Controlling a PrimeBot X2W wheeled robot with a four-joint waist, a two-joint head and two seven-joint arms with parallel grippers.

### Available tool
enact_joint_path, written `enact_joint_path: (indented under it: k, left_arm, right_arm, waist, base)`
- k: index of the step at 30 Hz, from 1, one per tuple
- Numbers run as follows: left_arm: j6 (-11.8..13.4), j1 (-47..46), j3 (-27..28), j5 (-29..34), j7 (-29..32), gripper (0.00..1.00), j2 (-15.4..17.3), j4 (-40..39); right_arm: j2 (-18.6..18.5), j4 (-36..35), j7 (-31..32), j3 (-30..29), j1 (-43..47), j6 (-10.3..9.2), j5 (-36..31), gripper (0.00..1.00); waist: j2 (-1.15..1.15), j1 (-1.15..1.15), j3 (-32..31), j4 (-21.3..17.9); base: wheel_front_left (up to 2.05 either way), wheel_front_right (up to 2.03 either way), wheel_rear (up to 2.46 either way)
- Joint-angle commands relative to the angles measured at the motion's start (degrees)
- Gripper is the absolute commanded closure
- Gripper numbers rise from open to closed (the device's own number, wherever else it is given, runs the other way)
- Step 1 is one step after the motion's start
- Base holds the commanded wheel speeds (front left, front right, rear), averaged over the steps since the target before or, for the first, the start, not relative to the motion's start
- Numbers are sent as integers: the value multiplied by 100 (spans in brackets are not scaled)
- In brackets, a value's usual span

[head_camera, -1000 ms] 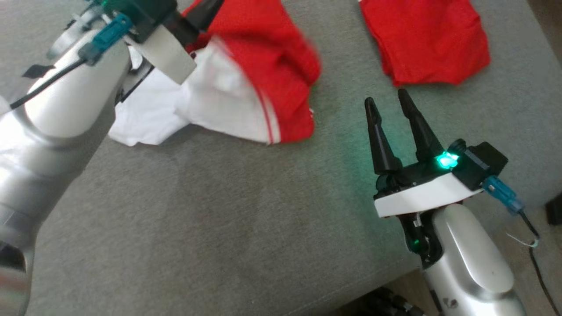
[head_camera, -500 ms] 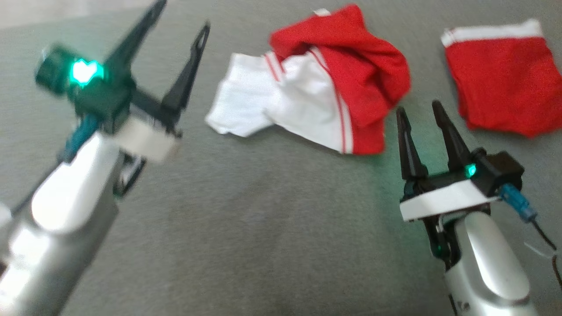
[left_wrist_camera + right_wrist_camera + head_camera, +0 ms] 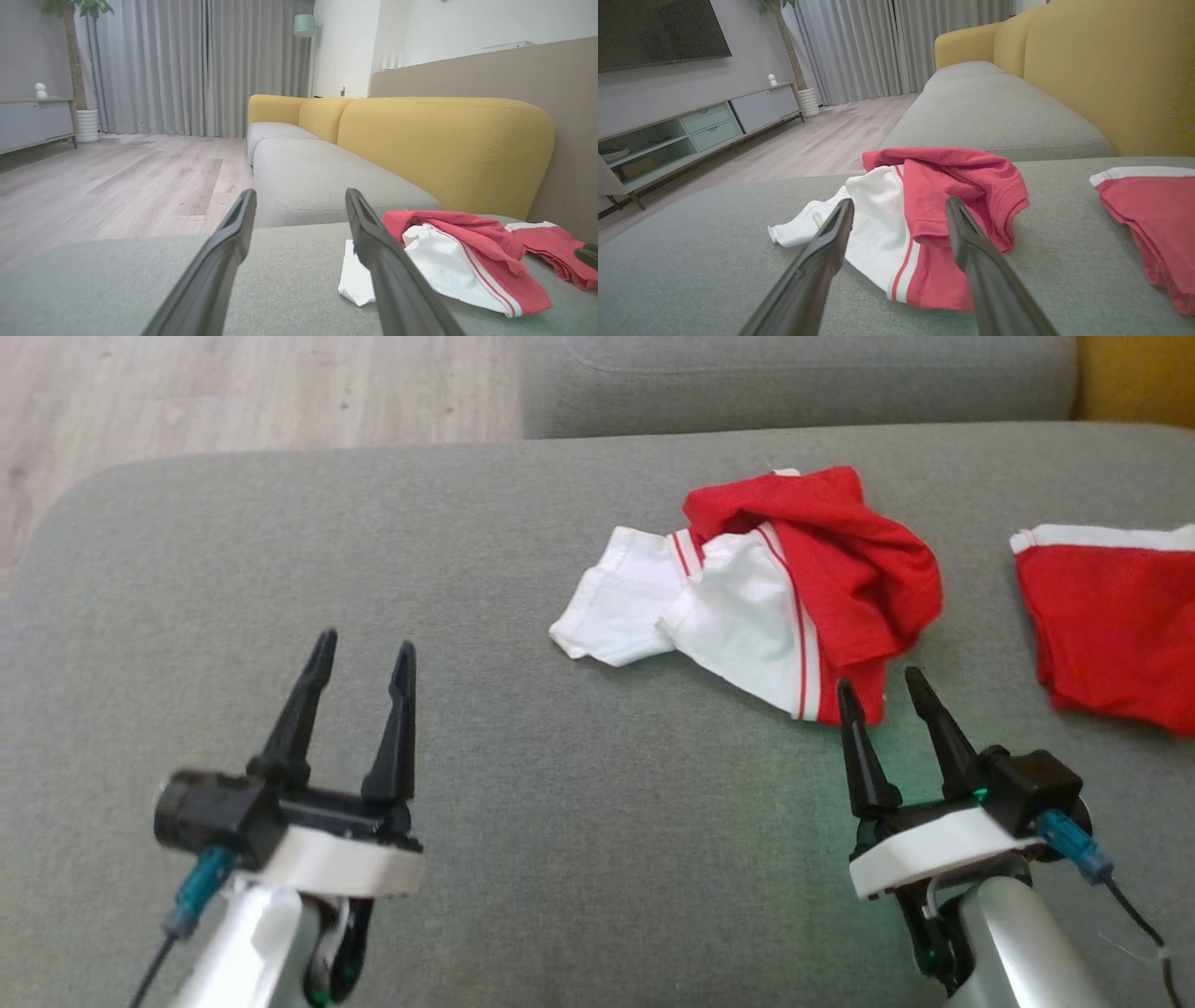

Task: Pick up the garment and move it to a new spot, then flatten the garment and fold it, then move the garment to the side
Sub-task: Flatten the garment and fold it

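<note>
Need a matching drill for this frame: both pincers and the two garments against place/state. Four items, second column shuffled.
Things:
1. left pincer
2. right pincer
3. crumpled red-and-white garment
4. flat red garment

Places/states:
A. at the head view's right edge, partly cut off
B. open over bare grey cushion, well apart from both garments
C. open, fingertips close to a red hem with white stripes
D. heaped, white part towards the robot's left

Pairs: 1-B, 2-C, 3-D, 4-A
</note>
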Motion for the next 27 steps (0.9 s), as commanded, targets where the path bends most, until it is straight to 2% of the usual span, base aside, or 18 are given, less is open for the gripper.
enact_joint_path:
  k: [1, 3, 8, 12, 19, 27]
  left_arm:
    - [-38, -131, 371, 85, -23, 0, -42, -243]
    - [-187, 1, 521, 252, -24, 0, -260, -274]
    - [-407, -8, 642, 467, -24, 0, -470, -240]
    - [-579, -82, 710, 635, -24, 0, -656, -171]
    - [-780, -202, 712, 796, -24, 0, -973, 15]
    - [-865, -260, 778, 871, -24, 0, -1118, 136]
  right_arm:
    - [13, -150, -60, 142, -112, -4, 24, 0]
    - [13, -145, -53, 179, -172, -4, -73, 0]
    - [13, -122, 98, 310, -343, -4, -294, 0]
    - [13, 89, 539, 542, -653, -4, -701, 0]
    - [-74, 1186, 1226, 584, -1301, -4, -1552, 0]
    - [-98, 2181, 1203, 159, -1808, -4, -2030, 0]
  waist:
    - [0, 2, -10, 58]
    - [0, 2, 30, 125]
    - [0, 2, 114, 239]
    - [0, 2, 259, 389]
    - [0, 2, 472, 759]
    - [0, 2, 578, 996]
  base:
    - [0, 0, 0]
    - [0, 0, 0]
    - [0, 0, 0]
    - [0, 0, 0]
    - [0, 0, 0]
    - [0, 0, 0]
